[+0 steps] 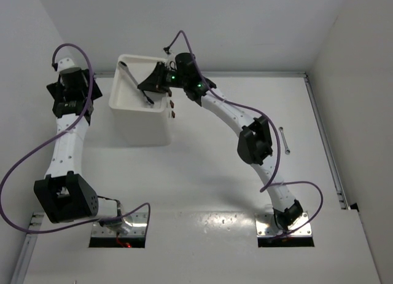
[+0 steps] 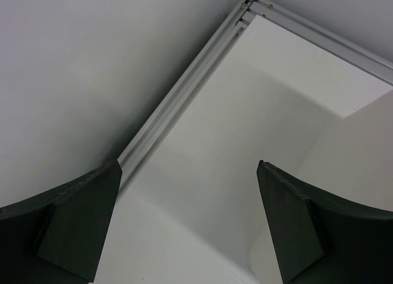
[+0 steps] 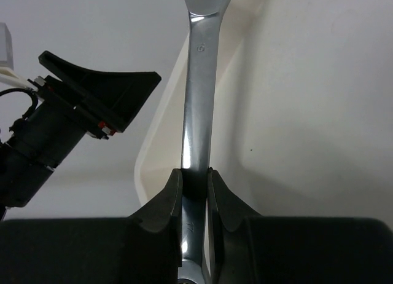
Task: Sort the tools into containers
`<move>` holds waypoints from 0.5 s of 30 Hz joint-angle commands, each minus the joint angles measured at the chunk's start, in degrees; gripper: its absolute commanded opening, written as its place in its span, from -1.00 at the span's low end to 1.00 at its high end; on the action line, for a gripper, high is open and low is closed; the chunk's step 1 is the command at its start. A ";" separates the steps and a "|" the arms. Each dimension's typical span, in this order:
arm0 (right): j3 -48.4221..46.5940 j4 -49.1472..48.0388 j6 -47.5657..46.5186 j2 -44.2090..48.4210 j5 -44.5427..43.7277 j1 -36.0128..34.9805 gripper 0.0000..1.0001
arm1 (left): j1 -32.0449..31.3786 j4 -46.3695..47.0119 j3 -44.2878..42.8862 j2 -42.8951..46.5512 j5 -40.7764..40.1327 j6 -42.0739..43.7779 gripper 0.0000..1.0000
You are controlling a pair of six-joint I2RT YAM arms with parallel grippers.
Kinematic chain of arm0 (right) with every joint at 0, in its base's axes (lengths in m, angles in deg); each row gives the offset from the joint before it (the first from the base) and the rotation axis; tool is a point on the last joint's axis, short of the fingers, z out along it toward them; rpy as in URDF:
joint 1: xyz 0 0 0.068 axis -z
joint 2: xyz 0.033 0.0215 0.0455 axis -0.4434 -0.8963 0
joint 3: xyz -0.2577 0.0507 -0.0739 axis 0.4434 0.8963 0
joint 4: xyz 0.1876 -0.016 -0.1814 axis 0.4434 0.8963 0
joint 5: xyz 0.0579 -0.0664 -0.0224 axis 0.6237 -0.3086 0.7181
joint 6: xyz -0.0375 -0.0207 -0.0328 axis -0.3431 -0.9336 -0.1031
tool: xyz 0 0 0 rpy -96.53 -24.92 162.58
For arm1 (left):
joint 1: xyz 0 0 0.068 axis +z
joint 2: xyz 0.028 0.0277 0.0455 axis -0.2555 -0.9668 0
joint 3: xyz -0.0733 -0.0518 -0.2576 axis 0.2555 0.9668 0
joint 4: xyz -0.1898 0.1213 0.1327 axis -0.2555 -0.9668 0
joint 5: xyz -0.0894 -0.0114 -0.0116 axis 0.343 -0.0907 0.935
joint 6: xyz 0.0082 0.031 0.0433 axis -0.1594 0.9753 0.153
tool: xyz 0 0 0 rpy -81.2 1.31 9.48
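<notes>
- At eleven o'clock in the top view, the right gripper (image 1: 150, 90) holds a silver wrench (image 1: 130, 77) over the top tray (image 1: 115, 98) of the drawer unit (image 1: 146, 127). A second wrench (image 1: 284, 141) lies on the table (image 1: 202, 173) at three o'clock, unsorted. No pliers or screwdrivers show, so most of the sorting is probably done.
- Left wrist view: the left gripper (image 2: 188, 173) gapes wide and holds nothing.
- Right wrist view: the fingers (image 3: 164, 204) pinch the wrench's shank, its head toward twelve o'clock above the tray rim.
</notes>
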 commanded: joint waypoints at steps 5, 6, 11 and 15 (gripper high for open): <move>-2.57 -3.95 -0.17 0.63 -4.92 0.79 -1.00 | 1.22 -0.35 -0.14 2.02 1.42 -0.90 1.00; -2.57 -3.42 -0.17 0.63 -5.79 0.80 -1.00 | 1.22 -0.35 -0.14 2.02 1.42 -0.90 1.00; -1.78 -2.11 -1.49 2.56 -9.05 0.80 -1.00 | 1.22 -0.35 -0.14 1.49 1.95 -1.43 1.00; -1.78 -0.18 -2.11 2.57 -9.66 0.80 -1.00 | 1.22 -0.35 -0.14 0.96 1.95 -1.43 1.00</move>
